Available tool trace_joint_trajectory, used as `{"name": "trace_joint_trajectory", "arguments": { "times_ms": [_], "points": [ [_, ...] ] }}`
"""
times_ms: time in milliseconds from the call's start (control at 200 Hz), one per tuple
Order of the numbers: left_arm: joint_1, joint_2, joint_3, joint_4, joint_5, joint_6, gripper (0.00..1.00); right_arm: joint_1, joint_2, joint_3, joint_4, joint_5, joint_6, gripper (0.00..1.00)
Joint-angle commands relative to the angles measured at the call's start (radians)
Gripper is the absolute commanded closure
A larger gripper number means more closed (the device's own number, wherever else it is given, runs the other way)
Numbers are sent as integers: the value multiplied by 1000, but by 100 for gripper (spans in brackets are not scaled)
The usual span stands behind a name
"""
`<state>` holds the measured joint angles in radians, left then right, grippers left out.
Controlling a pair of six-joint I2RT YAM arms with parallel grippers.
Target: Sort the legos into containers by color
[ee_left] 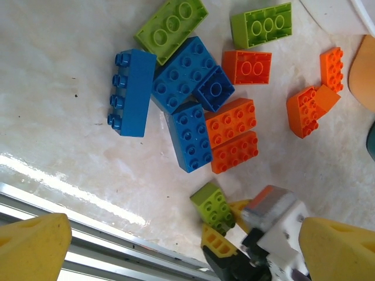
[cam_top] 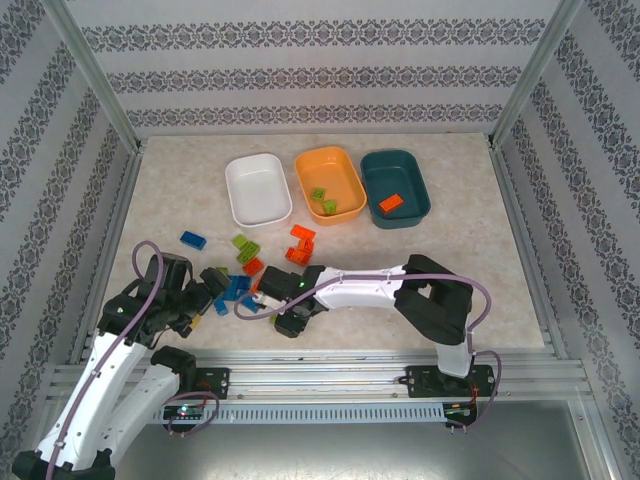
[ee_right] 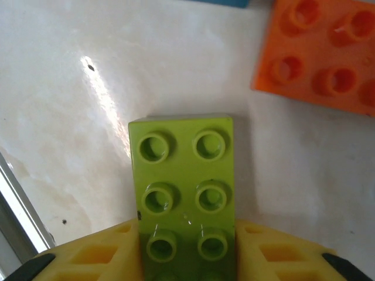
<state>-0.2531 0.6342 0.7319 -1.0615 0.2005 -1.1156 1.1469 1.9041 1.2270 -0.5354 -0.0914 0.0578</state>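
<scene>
Now | right hand (ee_right: 187, 249) clamped on 1 lime lego (ee_right: 181, 175) | left hand (ee_left: 184, 249) wide open, empty

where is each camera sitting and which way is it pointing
Top external: high behind the robot, looking down and forward across the table to the dishes; left arm and right arm show, bases at the bottom.
Left wrist: on the left arm, looking down at the brick pile; its yellow fingers in the bottom corners.
Right wrist: on the right arm, close over a green brick between its fingers.
Shared: both wrist views show the green brick, held by the right gripper.
</scene>
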Motion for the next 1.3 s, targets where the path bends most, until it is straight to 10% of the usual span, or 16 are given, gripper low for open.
{"name": "trace_joint_trajectory", "arguments": {
  "times_ms": [0,600,1299],
  "points": [
    [11,46,34,34,-20,7,0,-24,-64,-36,37,-14,67,62],
    [24,305,30,285,163,138,0,-417,-417,-177,62,-333,415,63],
    [27,375,116,88,230,406,0,-758,163,520,-3,-333,652,64]
  ]
}}
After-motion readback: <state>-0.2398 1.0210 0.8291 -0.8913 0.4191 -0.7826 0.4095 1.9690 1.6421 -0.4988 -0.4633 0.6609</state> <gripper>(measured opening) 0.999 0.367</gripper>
